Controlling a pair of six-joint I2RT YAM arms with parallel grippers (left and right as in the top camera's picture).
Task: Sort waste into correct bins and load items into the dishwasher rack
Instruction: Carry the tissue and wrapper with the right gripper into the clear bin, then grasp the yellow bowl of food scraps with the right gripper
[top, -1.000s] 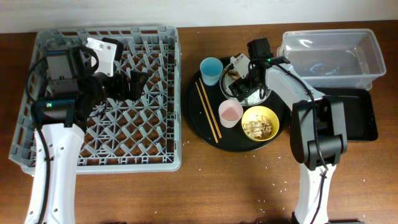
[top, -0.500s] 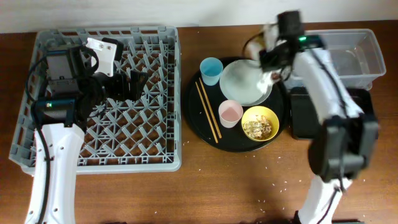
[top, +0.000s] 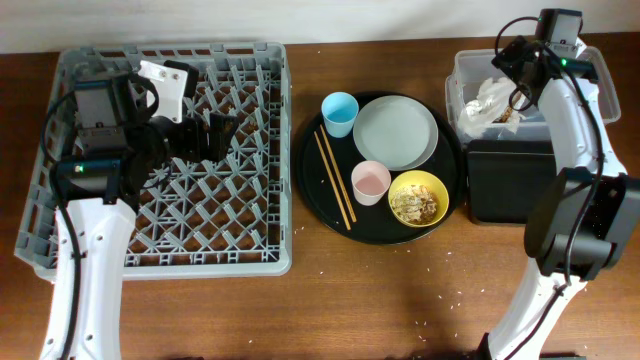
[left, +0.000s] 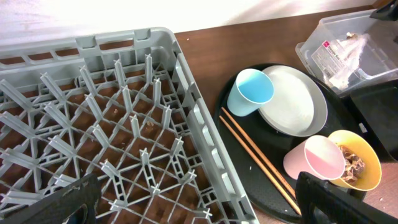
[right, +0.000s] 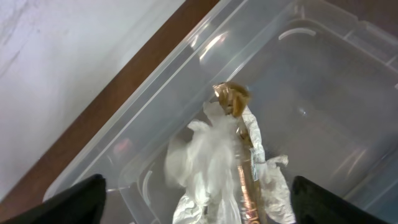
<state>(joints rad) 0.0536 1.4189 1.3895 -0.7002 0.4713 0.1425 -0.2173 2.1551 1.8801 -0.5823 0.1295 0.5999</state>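
My right gripper (top: 516, 82) (right: 202, 202) is open above the clear tub (top: 600, 72) (right: 323, 81). Crumpled white napkins (top: 494, 100) (right: 208, 162) and the gold-brown foil wrapper (right: 239, 124) lie loose in the tub below it. My left gripper (top: 213, 135) (left: 196, 202) is open and empty over the grey dishwasher rack (top: 262, 250) (left: 205, 130). The white plate (top: 396, 132) (left: 292, 99) is bare. The blue cup (top: 340, 112), pink cup (top: 371, 181), chopsticks (top: 335, 180) and yellow bowl (top: 418, 198) holding food scraps sit beside it.
The dishes rest on a large round black tray (top: 322, 205) right of the rack. The shallow black rectangular tray (top: 505, 185) lies in front of the tub. Pale crumbs dot the table's front. My right arm reaches over both bins.
My right gripper lifted the napkins and wrapper off the plate, swung right to the clear tub and opened, dropping them in. The left arm has not moved.
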